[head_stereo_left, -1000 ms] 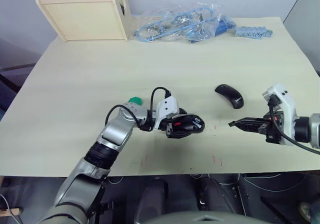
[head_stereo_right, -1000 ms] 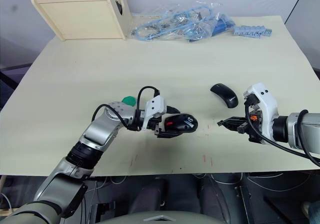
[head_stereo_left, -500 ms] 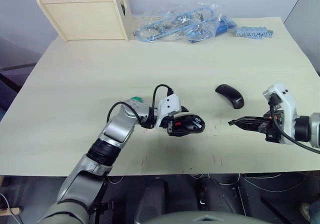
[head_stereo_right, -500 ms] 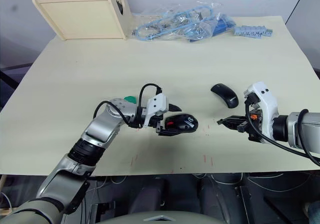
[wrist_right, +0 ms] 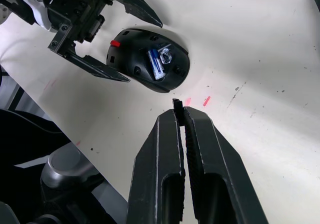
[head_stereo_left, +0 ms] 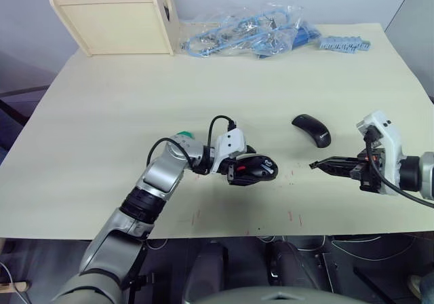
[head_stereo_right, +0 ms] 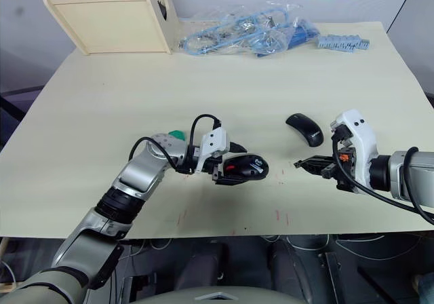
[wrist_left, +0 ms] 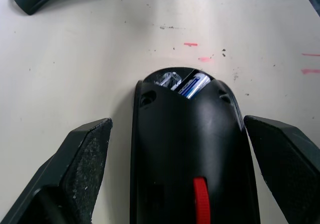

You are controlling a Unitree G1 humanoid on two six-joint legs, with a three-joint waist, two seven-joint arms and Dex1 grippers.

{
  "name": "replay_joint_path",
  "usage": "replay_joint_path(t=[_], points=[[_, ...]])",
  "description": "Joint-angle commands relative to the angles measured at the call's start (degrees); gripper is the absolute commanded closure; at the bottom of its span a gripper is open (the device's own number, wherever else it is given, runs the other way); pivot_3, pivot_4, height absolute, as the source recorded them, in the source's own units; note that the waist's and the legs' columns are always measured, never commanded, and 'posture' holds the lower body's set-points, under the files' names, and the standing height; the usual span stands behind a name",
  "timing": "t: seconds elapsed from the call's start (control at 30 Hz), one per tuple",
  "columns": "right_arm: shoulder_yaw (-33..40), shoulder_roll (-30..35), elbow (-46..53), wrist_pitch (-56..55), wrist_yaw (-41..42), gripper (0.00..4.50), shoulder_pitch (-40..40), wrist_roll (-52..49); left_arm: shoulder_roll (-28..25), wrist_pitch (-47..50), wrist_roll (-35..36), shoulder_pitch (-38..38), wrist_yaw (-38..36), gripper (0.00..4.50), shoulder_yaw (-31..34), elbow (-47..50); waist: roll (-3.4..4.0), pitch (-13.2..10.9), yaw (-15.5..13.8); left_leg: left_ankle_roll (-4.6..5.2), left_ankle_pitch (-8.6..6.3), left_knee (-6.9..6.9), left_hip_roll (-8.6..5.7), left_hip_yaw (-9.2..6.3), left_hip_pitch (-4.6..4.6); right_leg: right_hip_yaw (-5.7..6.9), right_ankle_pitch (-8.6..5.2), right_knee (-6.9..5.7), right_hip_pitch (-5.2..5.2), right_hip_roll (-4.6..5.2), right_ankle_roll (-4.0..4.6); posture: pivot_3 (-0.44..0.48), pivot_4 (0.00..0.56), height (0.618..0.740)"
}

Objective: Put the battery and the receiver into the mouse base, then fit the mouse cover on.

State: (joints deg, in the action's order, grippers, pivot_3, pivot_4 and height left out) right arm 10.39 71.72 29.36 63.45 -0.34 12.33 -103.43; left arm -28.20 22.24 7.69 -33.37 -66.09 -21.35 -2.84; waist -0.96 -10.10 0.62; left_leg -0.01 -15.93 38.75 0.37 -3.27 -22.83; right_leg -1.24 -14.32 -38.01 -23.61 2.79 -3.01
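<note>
Left gripper (head_stereo_left: 245,167): spread wide, fingers straddling mouse base (head_stereo_left: 256,169) on worktop (head_stereo_left: 102,127), not touching it. Battery (wrist_right: 154,64) seated in base compartment, blue end visible. Green disc (head_stereo_left: 183,136) behind left arm. Mouse cover (head_stereo_left: 311,129) lying apart, right of base, further back. Right gripper (head_stereo_left: 316,166): pressed together, pinching receiver (wrist_right: 175,102) at tips, pointing toward base, clear of it.

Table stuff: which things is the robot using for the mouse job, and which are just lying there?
For the job:
mouse base
battery, already inside the base
mouse cover

Just lying about:
green disc
bag of blue parts
wooden boxes
</note>
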Motion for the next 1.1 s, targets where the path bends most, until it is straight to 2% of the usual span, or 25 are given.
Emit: replay_joint_path(t=[0.03,0.67,0.7,0.8,1.1], points=[[0.65,0.96,0.99,-0.98,0.43,4.5,1.08,-0.81,0.13,-1.14,-0.38,-0.22,-0.2,0.01,-0.35,0.98,0.0,0.0,0.0,0.0,0.0,0.0,0.0,0.0,0.0,0.0,0.0,0.0,0.0,0.0,0.0,0.0,0.15,0.74],[0.24,0.91,0.91,-1.01,0.38,4.5,1.56,-0.79,0.58,-2.18,-0.91,-0.11,-0.35,0.01,-1.03,-0.13,0.0,0.0,-0.01,0.0,0.0,0.0,0.0,-0.01,0.0,0.0,0.0,0.0,0.0,0.0,0.0,0.0,0.15,0.74],[0.19,0.92,0.9,-1.02,0.34,4.5,1.65,-0.84,0.51,-2.31,-0.98,-0.02,-0.41,0.53,-1.16,-0.23,0.0,0.0,0.0,0.0,0.0,0.0,0.0,0.0,0.0,0.0,0.0,-0.01,0.0,0.0,0.0,0.0,0.15,0.74],[0.15,0.98,0.88,-1.01,0.36,4.5,1.82,-0.93,0.45,-2.2,-1.02,0.13,-0.24,1.6,-1.1,-0.11,0.0,0.0,0.0,0.0,0.0,0.01,0.0,0.0,0.0,0.0,0.0,-0.01,0.0,0.0,0.0,0.0,0.15,0.74],[-3.23,0.01,0.21,-0.53,0.48,4.5,6.35,-0.44,0.15,-0.1,-0.52,0.65,1.04,1.59,-0.26,2.49,0.0,0.0,0.02,0.0,0.0,0.02,0.0,0.0,0.01,0.0,0.0,-0.02,0.01,0.0,0.0,0.0,0.15,0.74]])
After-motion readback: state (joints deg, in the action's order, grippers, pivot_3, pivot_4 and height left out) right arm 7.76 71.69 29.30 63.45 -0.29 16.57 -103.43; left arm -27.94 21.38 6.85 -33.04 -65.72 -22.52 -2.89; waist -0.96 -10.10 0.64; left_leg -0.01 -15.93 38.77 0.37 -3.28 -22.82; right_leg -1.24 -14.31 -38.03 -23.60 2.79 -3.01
